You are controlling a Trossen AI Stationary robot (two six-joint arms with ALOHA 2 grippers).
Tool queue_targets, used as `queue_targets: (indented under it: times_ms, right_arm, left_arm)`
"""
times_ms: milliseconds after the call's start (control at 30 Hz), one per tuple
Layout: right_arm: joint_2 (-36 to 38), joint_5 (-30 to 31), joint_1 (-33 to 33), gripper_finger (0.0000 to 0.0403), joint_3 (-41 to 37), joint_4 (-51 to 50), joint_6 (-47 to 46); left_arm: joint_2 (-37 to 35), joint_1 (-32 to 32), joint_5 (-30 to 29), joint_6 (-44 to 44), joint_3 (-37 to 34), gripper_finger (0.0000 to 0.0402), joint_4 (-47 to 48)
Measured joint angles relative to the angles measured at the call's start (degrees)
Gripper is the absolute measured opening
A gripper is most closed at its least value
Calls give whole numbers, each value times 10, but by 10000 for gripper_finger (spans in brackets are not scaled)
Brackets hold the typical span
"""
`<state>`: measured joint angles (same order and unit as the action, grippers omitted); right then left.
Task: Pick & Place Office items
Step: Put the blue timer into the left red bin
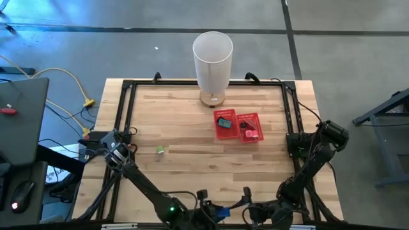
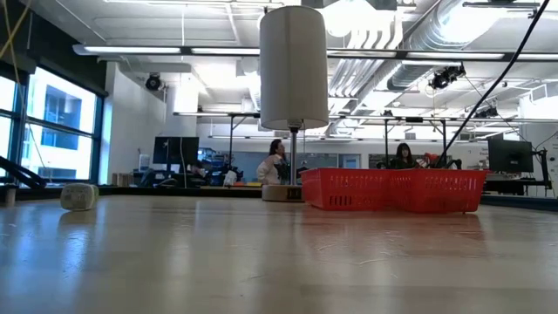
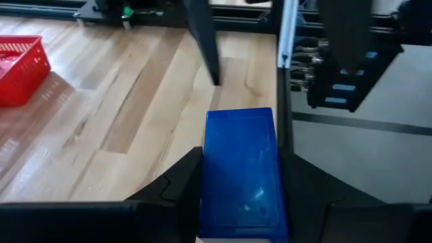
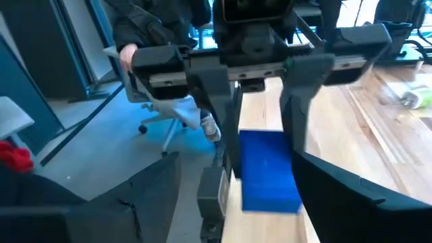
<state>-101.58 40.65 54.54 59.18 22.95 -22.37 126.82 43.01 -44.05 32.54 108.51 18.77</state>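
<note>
Handover time at the table's near edge: left gripper [image 3: 236, 196] clamps a blue block [image 3: 241, 169], and right gripper [image 1: 250, 211] faces it, fingers spread around the far end. Next, by the look of it: right closes, left lets go, then off to the red tray [image 1: 238, 126].

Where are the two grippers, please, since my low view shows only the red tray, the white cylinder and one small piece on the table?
Observer: Both are at the table's near edge, outside your picture: the left gripper and the right gripper face each other.
Operator: Is either holding anything?
Observer: The left gripper is shut on a flat blue piece; the right gripper is open and empty.
Operator: What lies inside the red tray?
Observer: A teal piece in one compartment, a pink piece in the other.
</note>
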Motion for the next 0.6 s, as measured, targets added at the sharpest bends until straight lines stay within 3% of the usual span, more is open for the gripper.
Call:
queue_targets:
  times_ms: [600]
  right_arm:
    - [0, 9, -3, 270, 0, -5, -1]
  left_arm:
    - [0, -5, -12, -58, 0, 148, -84]
